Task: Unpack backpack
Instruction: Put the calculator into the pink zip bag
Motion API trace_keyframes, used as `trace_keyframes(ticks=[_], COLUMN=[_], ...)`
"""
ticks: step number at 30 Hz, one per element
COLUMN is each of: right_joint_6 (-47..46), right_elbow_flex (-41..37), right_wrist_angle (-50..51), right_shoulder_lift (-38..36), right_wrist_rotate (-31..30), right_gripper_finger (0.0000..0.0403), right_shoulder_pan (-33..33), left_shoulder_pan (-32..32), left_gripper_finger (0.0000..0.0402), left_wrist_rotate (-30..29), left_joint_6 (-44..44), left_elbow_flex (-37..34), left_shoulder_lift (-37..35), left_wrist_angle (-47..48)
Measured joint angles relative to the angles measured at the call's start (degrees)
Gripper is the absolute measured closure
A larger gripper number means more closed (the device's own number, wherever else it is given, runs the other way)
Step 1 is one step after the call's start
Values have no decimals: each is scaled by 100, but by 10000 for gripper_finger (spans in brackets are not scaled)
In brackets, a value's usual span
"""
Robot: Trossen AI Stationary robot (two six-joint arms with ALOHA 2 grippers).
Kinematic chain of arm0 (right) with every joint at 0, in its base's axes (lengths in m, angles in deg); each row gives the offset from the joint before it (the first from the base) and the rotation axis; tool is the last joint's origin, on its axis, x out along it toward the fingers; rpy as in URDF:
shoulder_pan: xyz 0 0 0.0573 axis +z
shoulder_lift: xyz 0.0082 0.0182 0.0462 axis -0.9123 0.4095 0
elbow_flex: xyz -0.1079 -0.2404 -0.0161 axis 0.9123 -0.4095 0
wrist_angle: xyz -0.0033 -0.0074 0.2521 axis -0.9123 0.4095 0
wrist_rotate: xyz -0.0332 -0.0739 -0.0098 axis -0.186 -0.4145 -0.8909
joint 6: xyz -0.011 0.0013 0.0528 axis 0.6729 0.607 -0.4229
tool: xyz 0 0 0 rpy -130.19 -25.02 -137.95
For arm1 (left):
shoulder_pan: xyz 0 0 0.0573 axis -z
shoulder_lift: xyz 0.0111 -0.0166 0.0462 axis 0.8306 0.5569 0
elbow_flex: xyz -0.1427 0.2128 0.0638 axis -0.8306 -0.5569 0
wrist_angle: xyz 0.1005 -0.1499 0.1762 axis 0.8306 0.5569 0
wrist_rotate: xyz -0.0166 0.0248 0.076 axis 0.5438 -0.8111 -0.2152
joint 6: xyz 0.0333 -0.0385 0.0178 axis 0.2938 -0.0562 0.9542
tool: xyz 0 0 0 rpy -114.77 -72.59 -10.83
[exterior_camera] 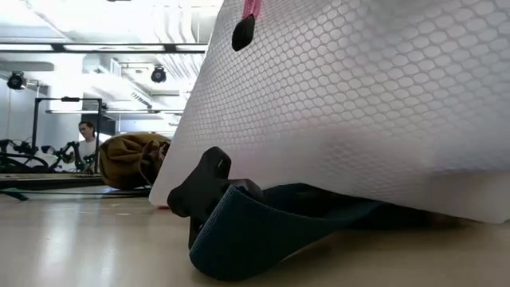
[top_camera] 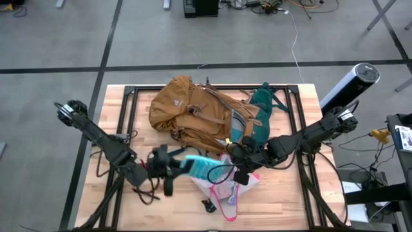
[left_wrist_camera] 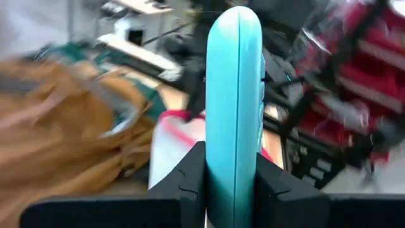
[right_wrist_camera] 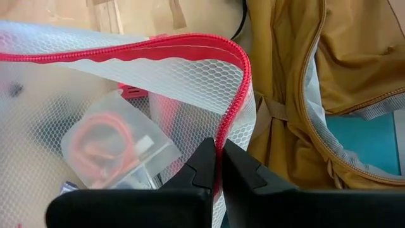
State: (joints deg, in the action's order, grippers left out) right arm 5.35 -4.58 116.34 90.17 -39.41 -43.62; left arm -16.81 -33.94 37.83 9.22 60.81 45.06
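The mustard-tan backpack [top_camera: 193, 113] lies on its side at the table's far middle, green back panel [top_camera: 261, 109] toward the right; the right wrist view shows it too [right_wrist_camera: 354, 57]. In front of it lies a clear mesh pouch [top_camera: 225, 190] with a pink zip edge. Inside the pouch is a small bag of orange cord [right_wrist_camera: 114, 145]. My left gripper [top_camera: 185, 164] is shut on a flat turquoise object [top_camera: 205, 169] just left of the pouch. My right gripper [top_camera: 237, 166] is shut on the pouch's zip edge. My left gripper pinches the turquoise object's two flat faces [left_wrist_camera: 233, 158] between its two fingers [left_wrist_camera: 190, 183], at one end. The fingers come about level from the table's left. The object sticks out beyond them, edge up, clear of the table. My right gripper pinches the pouch's pink zip edge [right_wrist_camera: 223, 136] between its two fingertips, slanting down from the table's right. The held edge is raised and the mesh wall [exterior_camera: 358, 104] hangs below it. The pouch's near end [top_camera: 230, 209] lies on the table.
A dark strap with a black buckle [exterior_camera: 231, 223] lies on the table at the pouch's near side. The table's left part [top_camera: 129, 129] has black frame rails along it. A person [exterior_camera: 86, 139] shows far behind the table. A tall cylinder [top_camera: 351, 84] stands off the far right corner.
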Motion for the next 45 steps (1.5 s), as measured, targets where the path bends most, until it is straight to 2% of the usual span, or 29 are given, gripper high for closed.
trace_keyframes(ticks=[4, 8, 20, 23, 27, 30, 33, 37, 39, 45], right_joint_6=[38, 75, 233, 251, 264, 256, 247, 247, 247, 200], right_elbow_flex=[0, 0, 402, 531, 603, 603, 603, 603, 603, 603], right_wrist_angle=[3, 14, 52, 73, 66, 68, 64, 38, 19, 10], right_shoulder_lift=[0, 0, 0, 0, 0, 13, 66, 150, 174, 203], right_wrist_rotate=[1, 80, 494, 496, 505, 509, 509, 515, 535, 603], right_gripper_finger=[403, 403, 403, 403, 403, 403, 403, 403, 403, 403], right_shoulder_pan=[-23, -105, -152, -152, -152, -159, -164, -201, -205, -216], left_shoulder_pan=[-9, -9, -30, -82, -209, -323, -451, -657, -765, -1051], left_gripper_finger=[351, 351, 351, 351, 351, 351, 351, 349, 320, 155], left_wrist_rotate=[312, 381, 51, 408, 824, 1156, 1730, 2198, 2180, 1934], left_joint_6=[762, 931, 2266, 2250, 1784, 1430, 1175, 1094, 1091, 810], left_elbow_flex=[617, 1227, 3192, 3484, 3723, 3745, 3751, 3751, 3750, 3748], left_shoulder_lift=[790, 1375, 2334, 2531, 2782, 2813, 2813, 2877, 2950, 2984], left_wrist_angle=[143, 693, 2399, 3079, 3911, 4016, 3999, 3880, 3956, 4537])
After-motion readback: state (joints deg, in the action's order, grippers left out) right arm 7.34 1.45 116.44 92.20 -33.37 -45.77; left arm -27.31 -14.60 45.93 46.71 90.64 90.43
